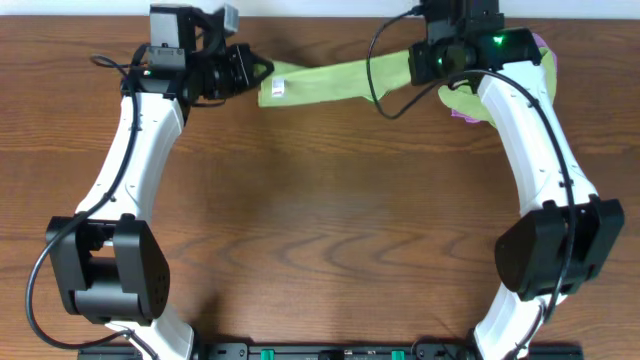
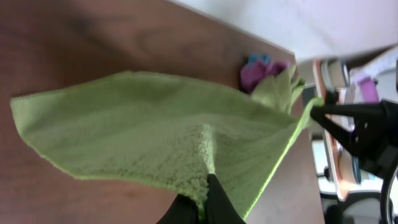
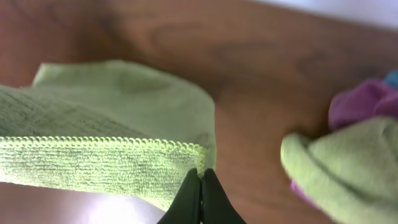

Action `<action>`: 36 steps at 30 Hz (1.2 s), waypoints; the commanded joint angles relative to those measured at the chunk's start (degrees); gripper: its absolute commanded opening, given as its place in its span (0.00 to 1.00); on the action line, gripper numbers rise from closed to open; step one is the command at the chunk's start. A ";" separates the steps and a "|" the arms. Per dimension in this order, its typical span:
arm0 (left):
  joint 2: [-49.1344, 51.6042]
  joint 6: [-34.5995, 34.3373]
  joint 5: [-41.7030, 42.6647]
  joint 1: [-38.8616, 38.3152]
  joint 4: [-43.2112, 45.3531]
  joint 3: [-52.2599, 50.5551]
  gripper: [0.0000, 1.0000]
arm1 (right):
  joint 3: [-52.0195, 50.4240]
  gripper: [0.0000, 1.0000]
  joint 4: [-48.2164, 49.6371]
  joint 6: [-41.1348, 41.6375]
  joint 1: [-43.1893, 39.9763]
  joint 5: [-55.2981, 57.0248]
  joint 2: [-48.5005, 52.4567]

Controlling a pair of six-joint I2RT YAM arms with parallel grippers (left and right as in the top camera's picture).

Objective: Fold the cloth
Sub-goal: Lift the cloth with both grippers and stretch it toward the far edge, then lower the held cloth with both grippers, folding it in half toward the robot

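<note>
Nearest the arm bases, you are looking at a wide stretch of wooden table [image 1: 320, 220]. The left arm [image 1: 130, 150] and right arm [image 1: 545, 140] are both reaching away toward the far edge.

Further out, your left gripper [image 2: 206, 198] is pinching the cloth [image 1: 340, 80]. Its jaws are pressed together on a bunched fold of the lime-green fabric, which is fanning out from the fingertips in the left wrist view. The small white tag [image 1: 278, 88] is showing just beside that gripper, at the cloth's left end. Your right gripper [image 3: 200, 186] is gripping the other end, its jaws pressed shut on a stitched corner. From there the hemmed edge is running off to the left of the right wrist view.

Between the two grippers the cloth is spanning the far part of the table as a long band, running left to right. You cannot tell from these views whether its lower edge is touching the wood.

Beyond the right gripper, a heap of cloths [image 3: 348, 162] is lying near the far right corner, partly under the right arm in the overhead view. A green cloth is sitting on top, a purple cloth [image 3: 364, 102] is peeking out behind it, and a bit of blue [image 3: 392, 78] is showing at the frame's edge. Bare wood is showing between the heap and the held cloth.
</note>
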 commanded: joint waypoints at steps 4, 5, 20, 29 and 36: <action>-0.98 10.86 2.51 0.22 -11.08 1.16 0.06 | 0.81 0.01 -7.39 -2.62 1.11 -4.04 -0.96; -0.98 12.22 2.47 0.22 -12.87 1.16 0.06 | 0.79 0.02 -8.87 -2.97 1.11 -4.96 -0.96; -0.98 27.28 -4.22 0.24 -33.79 1.14 0.06 | -5.99 0.02 -17.88 -6.99 3.21 -12.39 -0.96; -0.98 29.64 -8.31 0.24 -38.99 -2.16 0.06 | -18.03 0.01 -14.75 -7.13 4.83 -13.84 -2.10; -0.98 29.86 -9.05 0.22 -38.01 -12.98 0.06 | -24.63 0.02 -12.94 -7.30 5.09 -13.86 -3.78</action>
